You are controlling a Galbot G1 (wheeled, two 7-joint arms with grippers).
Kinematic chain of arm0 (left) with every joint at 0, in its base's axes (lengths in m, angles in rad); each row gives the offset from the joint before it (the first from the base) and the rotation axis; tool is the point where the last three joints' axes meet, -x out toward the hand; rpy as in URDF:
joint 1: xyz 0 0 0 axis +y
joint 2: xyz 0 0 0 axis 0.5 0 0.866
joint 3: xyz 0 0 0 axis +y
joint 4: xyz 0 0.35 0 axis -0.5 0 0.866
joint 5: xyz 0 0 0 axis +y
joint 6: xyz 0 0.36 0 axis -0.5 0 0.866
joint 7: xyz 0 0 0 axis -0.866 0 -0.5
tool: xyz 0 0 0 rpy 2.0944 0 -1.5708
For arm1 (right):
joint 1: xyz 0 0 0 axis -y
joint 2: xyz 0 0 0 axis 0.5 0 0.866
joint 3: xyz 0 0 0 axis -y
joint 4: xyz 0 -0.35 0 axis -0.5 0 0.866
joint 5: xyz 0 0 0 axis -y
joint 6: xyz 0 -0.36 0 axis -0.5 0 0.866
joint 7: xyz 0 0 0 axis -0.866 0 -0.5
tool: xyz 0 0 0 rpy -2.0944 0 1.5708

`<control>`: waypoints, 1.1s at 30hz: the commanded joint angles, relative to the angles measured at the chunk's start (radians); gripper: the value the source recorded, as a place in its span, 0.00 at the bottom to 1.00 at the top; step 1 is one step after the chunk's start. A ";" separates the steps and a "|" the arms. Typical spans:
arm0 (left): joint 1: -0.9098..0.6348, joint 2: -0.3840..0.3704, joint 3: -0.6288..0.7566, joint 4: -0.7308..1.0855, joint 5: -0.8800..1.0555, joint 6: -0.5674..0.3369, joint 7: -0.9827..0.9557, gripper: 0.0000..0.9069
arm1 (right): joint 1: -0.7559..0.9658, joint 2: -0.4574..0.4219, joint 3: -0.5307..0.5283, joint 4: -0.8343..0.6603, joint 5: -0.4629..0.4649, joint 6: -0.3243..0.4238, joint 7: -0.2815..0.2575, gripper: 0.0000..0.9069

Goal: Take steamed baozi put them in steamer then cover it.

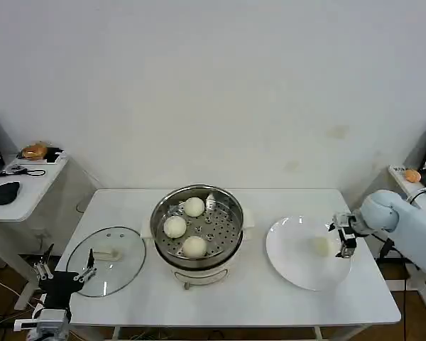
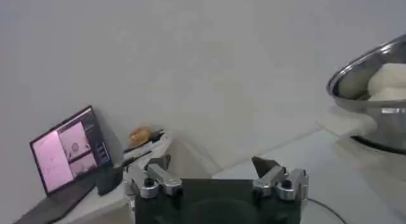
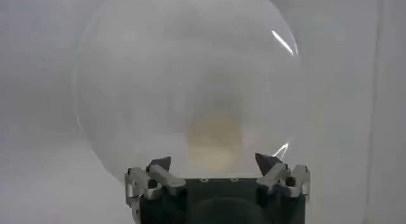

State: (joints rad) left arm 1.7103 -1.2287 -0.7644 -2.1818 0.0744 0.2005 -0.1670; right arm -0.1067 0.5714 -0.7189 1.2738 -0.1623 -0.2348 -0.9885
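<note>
Creamy-white, the last steamed baozi [image 1: 321,246] is lying on the white plate [image 1: 287,256], just in front of the right hand [image 1: 346,245], whose fingers [image 3: 269,163] are standing wide apart and gripping nothing. Three more buns [image 1: 185,226] are sitting in the steamer [image 1: 197,234] at the tabletop's [image 1: 248,298] middle. The left hand [image 1: 65,273] is hanging open beside the glass lid [image 1: 106,260].

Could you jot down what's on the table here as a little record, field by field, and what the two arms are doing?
steamer: center of table, uncovered
baozi in steamer: three
baozi on plate: one
plate: right of steamer
glass lid: flat on table, left of steamer
right gripper: jaws open, just above the plate beside the last baozi
left gripper: open, held high by the table's left edge
</note>
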 commanded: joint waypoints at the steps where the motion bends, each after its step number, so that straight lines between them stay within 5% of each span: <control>1: -0.002 0.002 -0.002 0.007 -0.001 0.000 0.001 1.00 | -0.047 0.089 0.042 -0.109 -0.033 0.012 0.003 1.00; 15: -0.005 -0.003 -0.004 0.020 -0.002 -0.001 0.000 1.00 | -0.047 0.137 0.051 -0.169 -0.058 0.005 0.000 0.87; 33: -0.003 -0.008 -0.005 0.006 -0.002 0.000 -0.001 1.00 | 0.018 0.076 0.024 -0.082 -0.020 -0.022 -0.045 0.74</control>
State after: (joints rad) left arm 1.7076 -1.2361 -0.7698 -2.1748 0.0726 0.1999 -0.1679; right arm -0.1197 0.6685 -0.6818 1.1546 -0.2002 -0.2504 -1.0198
